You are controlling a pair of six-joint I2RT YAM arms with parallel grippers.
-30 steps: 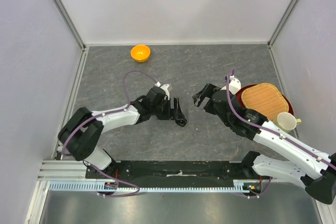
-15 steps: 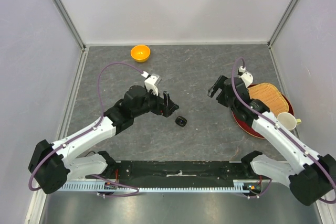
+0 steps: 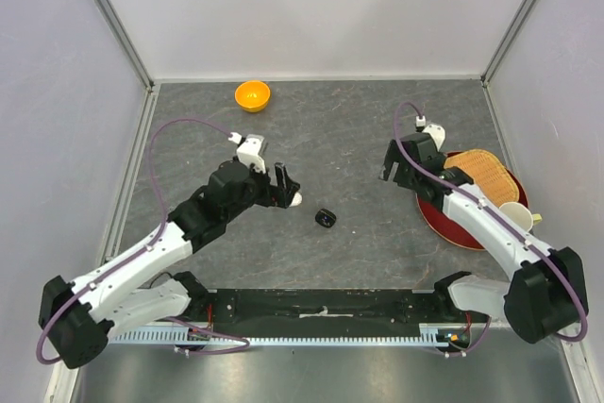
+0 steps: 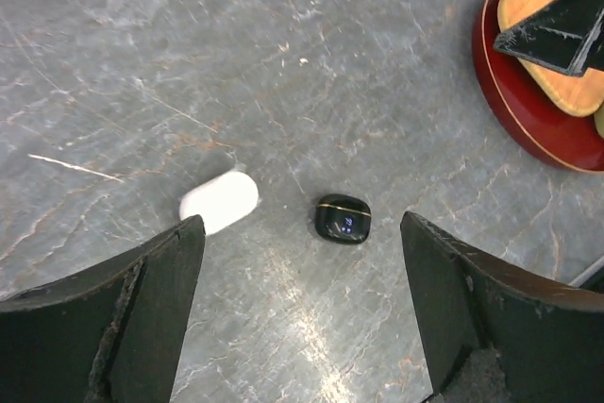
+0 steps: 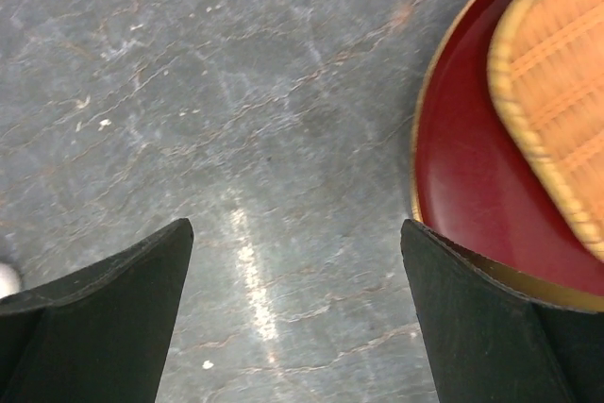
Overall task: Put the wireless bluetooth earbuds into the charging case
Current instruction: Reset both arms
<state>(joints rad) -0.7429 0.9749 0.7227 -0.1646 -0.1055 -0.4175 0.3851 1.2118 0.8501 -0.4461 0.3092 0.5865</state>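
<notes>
The charging case (image 4: pixel 343 219) is a small glossy black pebble, lid shut, with a gold line and blue lights; it lies alone on the grey table (image 3: pixel 326 218). My left gripper (image 4: pixel 302 224) is open and hovers above and short of it, to its left in the top view (image 3: pixel 287 188). A white pill-shaped thing (image 4: pixel 219 202), about as big as the case, lies by the left finger (image 3: pixel 296 199). No single earbuds show. My right gripper (image 5: pixel 297 226) is open over bare table beside the red plate (image 3: pixel 390 159).
A red plate (image 3: pixel 451 230) at the right holds a woven mat (image 3: pixel 477 179) and a white cup (image 3: pixel 514 217); its rim (image 5: pixel 425 167) is close to my right finger. An orange bowl (image 3: pixel 252 95) stands at the back. Walls close the table on three sides.
My left gripper has drawn back leftward from the case, which now lies free, and the white thing has come into sight. My right arm has pulled back toward the plate.
</notes>
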